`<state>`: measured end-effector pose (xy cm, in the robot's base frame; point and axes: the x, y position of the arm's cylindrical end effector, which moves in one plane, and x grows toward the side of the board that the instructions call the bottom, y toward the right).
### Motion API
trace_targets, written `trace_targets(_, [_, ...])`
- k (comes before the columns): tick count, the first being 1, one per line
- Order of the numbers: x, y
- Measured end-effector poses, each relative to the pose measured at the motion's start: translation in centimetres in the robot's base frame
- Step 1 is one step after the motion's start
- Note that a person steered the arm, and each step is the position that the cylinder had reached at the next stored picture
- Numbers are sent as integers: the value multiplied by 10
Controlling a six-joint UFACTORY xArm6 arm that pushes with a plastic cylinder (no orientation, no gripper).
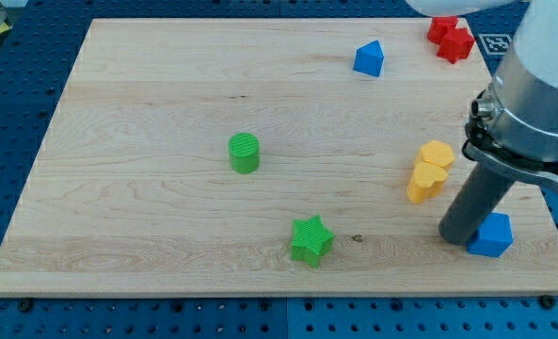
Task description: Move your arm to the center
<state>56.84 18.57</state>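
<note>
1 tip (454, 235), touching blue block (492, 235)

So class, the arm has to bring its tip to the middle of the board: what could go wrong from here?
1. My tip sits against the blue block at the view's bottom right; pulling away could nudge it toward the board edge.
2. The two yellow blocks lie just to the view's upper left, about on the way to the centre, so a direct path may push them.

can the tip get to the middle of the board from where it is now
Probably yes. My tip sits at the view's lower right beside the blue block; the yellow blocks lie just above a leftward path, and the green star below it.
</note>
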Motion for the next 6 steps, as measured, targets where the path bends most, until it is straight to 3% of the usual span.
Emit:
trace_targets(2, [0, -1])
trace_targets(4, [-13, -82])
trace_targets(6, [-87, -129])
